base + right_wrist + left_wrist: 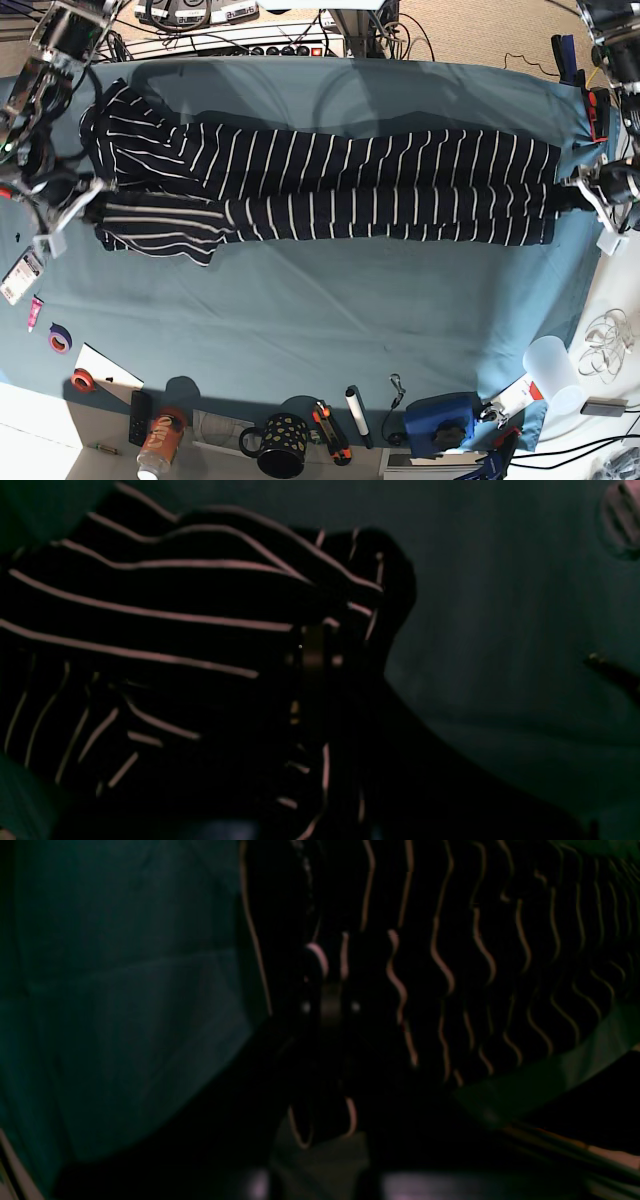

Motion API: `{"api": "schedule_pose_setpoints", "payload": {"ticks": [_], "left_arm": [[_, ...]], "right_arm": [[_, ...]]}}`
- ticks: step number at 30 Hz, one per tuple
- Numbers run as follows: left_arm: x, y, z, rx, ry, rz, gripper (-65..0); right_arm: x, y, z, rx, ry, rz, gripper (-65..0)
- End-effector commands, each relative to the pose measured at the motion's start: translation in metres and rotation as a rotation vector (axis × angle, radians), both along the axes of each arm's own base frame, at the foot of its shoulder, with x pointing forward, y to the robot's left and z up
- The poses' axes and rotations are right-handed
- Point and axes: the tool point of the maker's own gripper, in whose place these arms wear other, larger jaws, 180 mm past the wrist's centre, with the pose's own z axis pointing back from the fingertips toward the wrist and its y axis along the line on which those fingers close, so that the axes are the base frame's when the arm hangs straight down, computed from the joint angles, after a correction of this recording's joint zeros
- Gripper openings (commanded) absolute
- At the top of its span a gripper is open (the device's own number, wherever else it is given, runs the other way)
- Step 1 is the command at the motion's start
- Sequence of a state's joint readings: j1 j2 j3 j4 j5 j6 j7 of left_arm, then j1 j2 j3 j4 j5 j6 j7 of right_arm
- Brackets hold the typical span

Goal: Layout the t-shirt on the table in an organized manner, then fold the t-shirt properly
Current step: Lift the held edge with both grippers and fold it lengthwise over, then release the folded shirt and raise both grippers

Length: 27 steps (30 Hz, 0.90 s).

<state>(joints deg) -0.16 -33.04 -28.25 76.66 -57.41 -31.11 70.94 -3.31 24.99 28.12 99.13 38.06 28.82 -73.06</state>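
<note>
While the t-shirt [330, 185] is lying stretched in a long narrow band across the far half of the counter [330, 320], both arms are gripping it at its two ends: the left gripper [585, 192] is closed on the fabric at the end on the base view's right, and the right gripper [85, 200] is closed on the bunched end with the sleeves at that view's left. In my judgement the step in hand is the folding, and the shirt is not yet lying flat, because it is looking doubled lengthwise and the sleeve end is crumpled. To do this well, the two arms are needing to keep an even tension, so the stripes are running straight, and then to lower the cloth together (a pull from one side only is likely to drag the whole shirt). The wrist views are too dark to show exactly which layers each gripper is pinching.
</note>
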Motion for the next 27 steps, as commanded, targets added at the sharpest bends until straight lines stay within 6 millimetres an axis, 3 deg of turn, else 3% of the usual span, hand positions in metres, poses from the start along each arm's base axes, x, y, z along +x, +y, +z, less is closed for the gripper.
{"api": "schedule_pose_setpoints", "payload": {"ticks": [1, 5, 9, 12, 15, 20, 27], "left_arm": [[0.008, 0.01, 0.011, 0.032, -0.042, 0.01, -65.0], [0.003, 0.011, 0.007, 0.042, -0.047, 0.007, -64.0], [0.002, 0.011, 0.007, 0.045, -0.048, -0.002, -41.3], [0.003, 0.013, 0.01, 0.031, -0.05, 0.013, -38.7], [0.003, 0.014, 0.016, 0.019, -0.048, 0.007, -38.7], [0.003, 0.019, 0.044, 0.001, -0.085, -0.009, -38.7], [0.011, 0.069, 0.11, 0.024, -0.313, 0.162, -38.7]], "right_arm": [[0.006, -0.005, 0.014, -0.021, -0.051, 0.007, -65.0], [0.001, -0.004, 0.009, -0.02, -0.039, 0.008, -65.0], [-0.004, -0.002, 0.005, -0.038, -0.008, 0.049, -65.0], [-0.011, -0.002, -0.001, -0.05, 0.031, 0.069, -50.0], [-0.021, 0.001, -0.006, -0.028, 0.104, 0.081, -47.1], [-0.01, 0.016, 0.024, 0.121, -0.019, 0.135, -47.1], [-0.011, -0.021, 0.084, 0.169, -0.262, 0.047, -47.1]]}}
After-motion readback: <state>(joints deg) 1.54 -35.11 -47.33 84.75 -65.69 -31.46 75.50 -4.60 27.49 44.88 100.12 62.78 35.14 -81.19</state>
